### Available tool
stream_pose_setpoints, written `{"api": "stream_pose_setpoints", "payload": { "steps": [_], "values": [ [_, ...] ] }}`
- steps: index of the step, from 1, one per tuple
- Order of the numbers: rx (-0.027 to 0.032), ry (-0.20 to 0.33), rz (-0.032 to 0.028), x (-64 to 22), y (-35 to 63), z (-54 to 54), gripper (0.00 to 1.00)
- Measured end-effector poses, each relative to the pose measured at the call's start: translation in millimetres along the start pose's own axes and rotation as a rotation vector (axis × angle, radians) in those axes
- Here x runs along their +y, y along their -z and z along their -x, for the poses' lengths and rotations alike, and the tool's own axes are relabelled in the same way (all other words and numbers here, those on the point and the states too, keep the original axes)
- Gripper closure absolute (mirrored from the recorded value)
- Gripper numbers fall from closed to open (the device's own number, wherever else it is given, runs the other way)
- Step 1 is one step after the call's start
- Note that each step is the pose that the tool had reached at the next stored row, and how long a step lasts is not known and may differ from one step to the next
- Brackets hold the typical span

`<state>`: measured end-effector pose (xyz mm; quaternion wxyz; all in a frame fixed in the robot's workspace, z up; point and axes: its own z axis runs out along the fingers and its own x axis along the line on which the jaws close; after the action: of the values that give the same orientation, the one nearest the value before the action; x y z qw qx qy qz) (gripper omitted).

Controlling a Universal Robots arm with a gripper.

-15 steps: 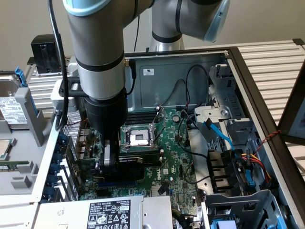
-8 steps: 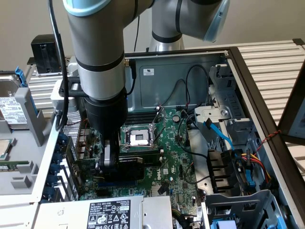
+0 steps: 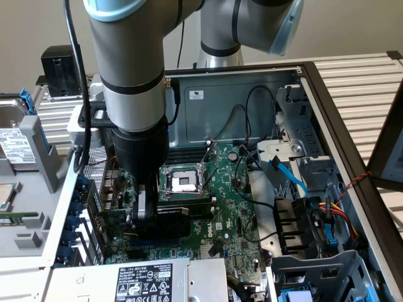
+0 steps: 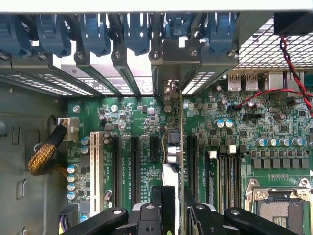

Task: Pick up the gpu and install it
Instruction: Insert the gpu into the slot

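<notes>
1. Exterior view: the arm reaches down into the open computer case (image 3: 327, 119), and the gripper (image 3: 146, 211) sits low over the motherboard (image 3: 233, 207), just beside the CPU socket (image 3: 182, 182) on the side toward the exterior view's left. A dark card, the gpu (image 3: 170, 214), lies at the gripper's tip, close above the board.

2. Wrist view: the gpu (image 4: 172, 161) stands on edge between the gripper's (image 4: 173, 215) fingers (image 4: 146, 215), which are clamped on it. It runs from the fingers toward the rear bracket bay (image 4: 171, 58), lined up along an expansion slot (image 4: 155, 147) of the motherboard (image 4: 244, 127), with the CPU socket (image 4: 281, 208) well off to one side.

3. Step in hand, as I judge it: the pick is done and the install is under way, the card being at or in the slot. Whether its edge is fully seated I cannot tell.

4. The next move calls for a straight, even press toward the board, keeping the card upright and its bracket end matched to the open bay.
</notes>
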<state>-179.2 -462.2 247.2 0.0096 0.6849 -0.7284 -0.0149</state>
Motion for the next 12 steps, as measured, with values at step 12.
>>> {"api": "stream_pose_setpoints", "payload": {
  "steps": [12],
  "values": [
    [0.0000, 0.000, 0.0000, -0.4, 0.0, -0.1, 0.73]
  ]
}}
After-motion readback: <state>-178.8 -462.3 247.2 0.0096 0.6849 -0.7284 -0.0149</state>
